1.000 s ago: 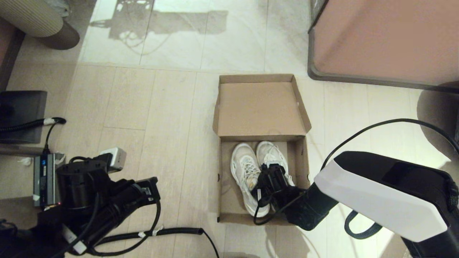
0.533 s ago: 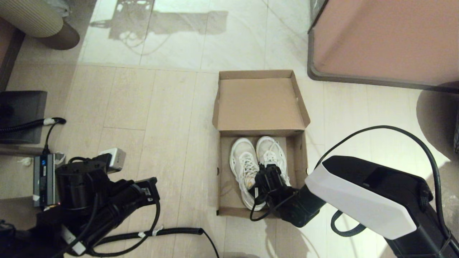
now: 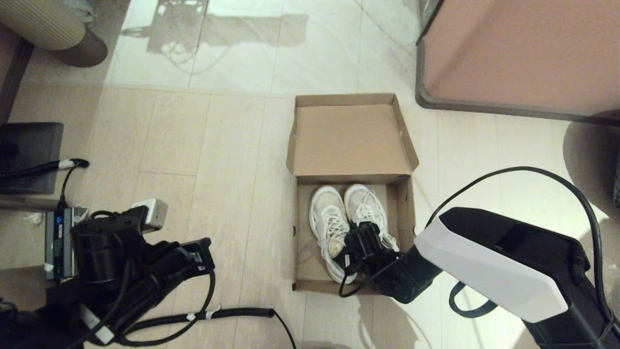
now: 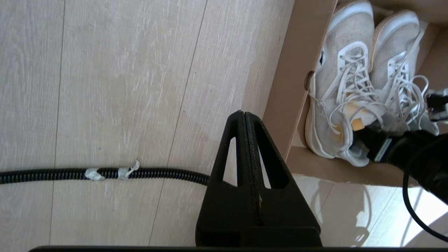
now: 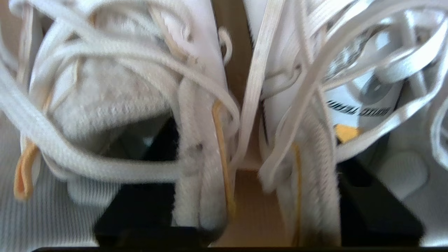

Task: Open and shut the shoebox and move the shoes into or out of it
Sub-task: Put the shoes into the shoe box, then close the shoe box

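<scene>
Shifted farther with shoebox (image 3: 352, 140): two shoes (image 3: 334, 223). Right gripper (image 5: 241, 196) fingers spread, one inside each collar; tongue print unreadable. Left gripper (image 4: 245, 119) pressed together.

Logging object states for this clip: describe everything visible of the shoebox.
The shoebox is plain brown cardboard, standing on the pale plank floor. Its hinged lid lies folded fully open on the far side, bare inside up. In the tray the white sneakers lie side by side, toes toward the lid, with the right gripper among them.
</scene>
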Robot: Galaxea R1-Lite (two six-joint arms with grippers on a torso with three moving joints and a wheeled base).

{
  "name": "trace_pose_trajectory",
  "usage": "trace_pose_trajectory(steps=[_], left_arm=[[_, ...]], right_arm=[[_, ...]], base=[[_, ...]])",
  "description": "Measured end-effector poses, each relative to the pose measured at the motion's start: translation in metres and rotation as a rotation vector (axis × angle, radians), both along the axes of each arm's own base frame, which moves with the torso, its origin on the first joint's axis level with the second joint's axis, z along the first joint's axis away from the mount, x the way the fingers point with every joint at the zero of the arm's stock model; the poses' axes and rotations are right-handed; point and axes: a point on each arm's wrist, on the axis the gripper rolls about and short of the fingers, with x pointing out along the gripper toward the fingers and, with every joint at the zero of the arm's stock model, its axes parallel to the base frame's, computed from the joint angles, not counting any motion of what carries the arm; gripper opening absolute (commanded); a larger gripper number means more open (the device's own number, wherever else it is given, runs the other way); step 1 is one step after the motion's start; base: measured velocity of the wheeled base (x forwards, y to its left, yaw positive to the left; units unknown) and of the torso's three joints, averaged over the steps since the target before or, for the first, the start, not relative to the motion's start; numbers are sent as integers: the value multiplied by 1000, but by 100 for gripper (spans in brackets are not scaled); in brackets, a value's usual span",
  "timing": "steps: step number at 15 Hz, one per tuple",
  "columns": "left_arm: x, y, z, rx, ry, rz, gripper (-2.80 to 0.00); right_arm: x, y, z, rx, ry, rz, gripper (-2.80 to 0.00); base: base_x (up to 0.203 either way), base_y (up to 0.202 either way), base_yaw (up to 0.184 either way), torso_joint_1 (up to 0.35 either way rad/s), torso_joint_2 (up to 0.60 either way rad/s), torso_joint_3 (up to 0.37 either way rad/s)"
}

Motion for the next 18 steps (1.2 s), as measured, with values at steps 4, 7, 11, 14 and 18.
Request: trace_pose_trajectory(steps=[4,7,11,14,18], left_arm=[[-9,4,2,0,-7,2,-280],[-12,5,5,-3,-18,1,-280],[-9,4,9,-13,-33,3,-280],[9,-3,19,-31,-76,3,-280],[42,-17,29,-51,-124,-14,-280]], right_arm=[[-5,-2,13,4,11,13,0],[-9,-2,25,9,10,19,0],[-32,-13,48,23,44,35,0],[-56,-23,76,52,30,36,0],[-85,-46,121,80,8,24,-280]], base=[[0,0,0,0,0,0],[0,0,0,0,0,0],[0,0,0,0,0,0],[0,0,0,0,0,0],[0,0,0,0,0,0]])
